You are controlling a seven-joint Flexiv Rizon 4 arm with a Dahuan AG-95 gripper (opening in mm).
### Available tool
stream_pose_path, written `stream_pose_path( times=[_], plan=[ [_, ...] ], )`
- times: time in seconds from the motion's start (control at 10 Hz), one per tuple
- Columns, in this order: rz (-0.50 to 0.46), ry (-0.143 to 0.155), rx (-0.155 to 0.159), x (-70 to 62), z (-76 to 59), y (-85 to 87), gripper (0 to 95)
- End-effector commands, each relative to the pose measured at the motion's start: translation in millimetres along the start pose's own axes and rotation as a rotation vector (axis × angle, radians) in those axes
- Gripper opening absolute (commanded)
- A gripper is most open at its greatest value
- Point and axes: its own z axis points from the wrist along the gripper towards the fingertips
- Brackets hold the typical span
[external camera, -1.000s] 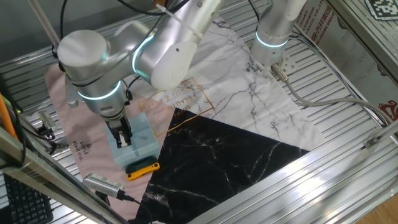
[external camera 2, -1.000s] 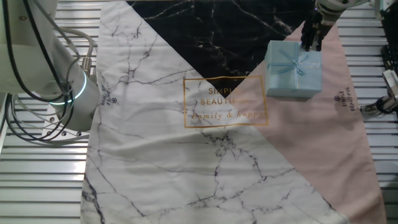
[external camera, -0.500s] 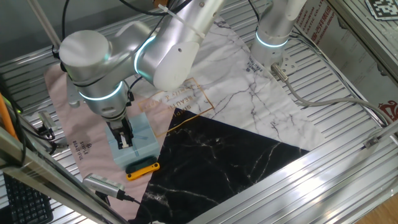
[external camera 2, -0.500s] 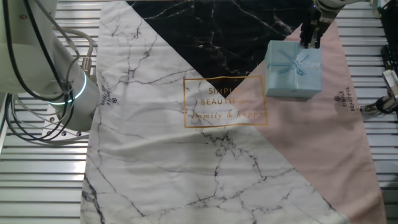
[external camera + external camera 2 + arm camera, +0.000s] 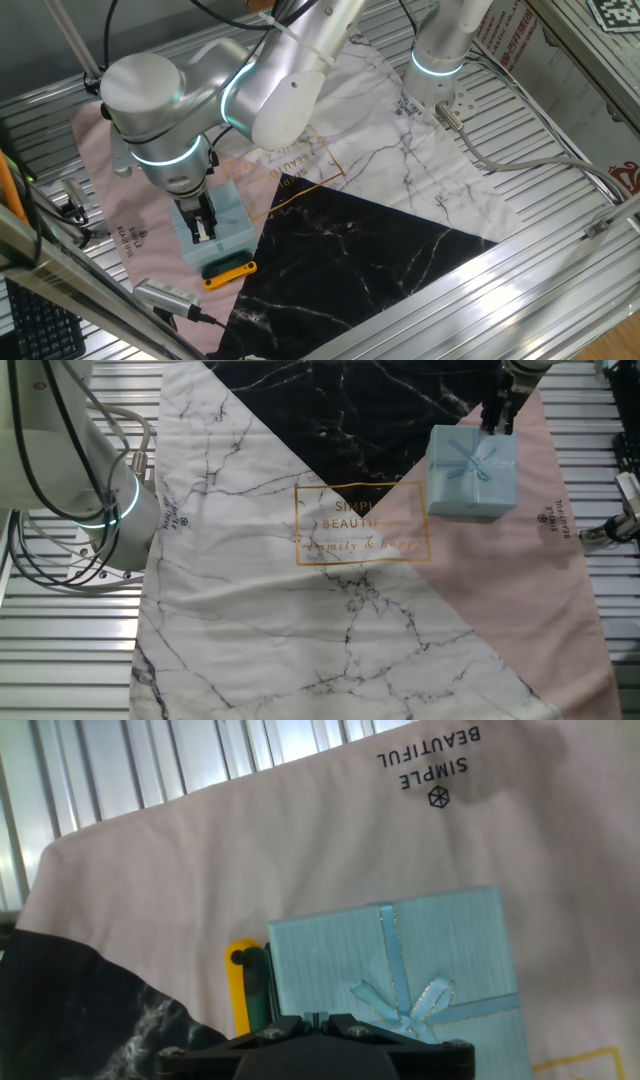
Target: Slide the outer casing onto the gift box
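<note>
The big silver robot arm is leaning over the pink, white and black marble-print cloth that is covering the ribbed metal table. Its two-finger gripper is hanging just above the outer casing, a pale blue, squarish card sleeve with a matching ribbon bow on top. The casing is sitting closed and square on the pink part of the cloth, close to the black part. No separate gift box is showing in any view, so I judge it is lying inside the casing and the sliding step looks finished or nearly so.

The fingers are reading as narrow and close together, holding nothing, at the casing's edge nearest the cloth border. The next move likely calls for a straight lift clear of the bow, or 1 light push to seat the sleeve fully.

A small yellow-and-black bar-shaped object is lying just beside 1 side of the casing, so room there is tight. Toward the printed gold frame, open cloth is giving free room.
</note>
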Motion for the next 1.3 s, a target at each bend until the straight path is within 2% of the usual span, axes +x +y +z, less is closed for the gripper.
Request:
stream_pose_path(
  times=[0.1,1.3],
  plan=[
    [0.000,0.000,-0.001,0.7,0.8,0.9,0.0],
    [0.000,-0.007,-0.004,3.9,8.3,7.6,0.0]
  ],
)
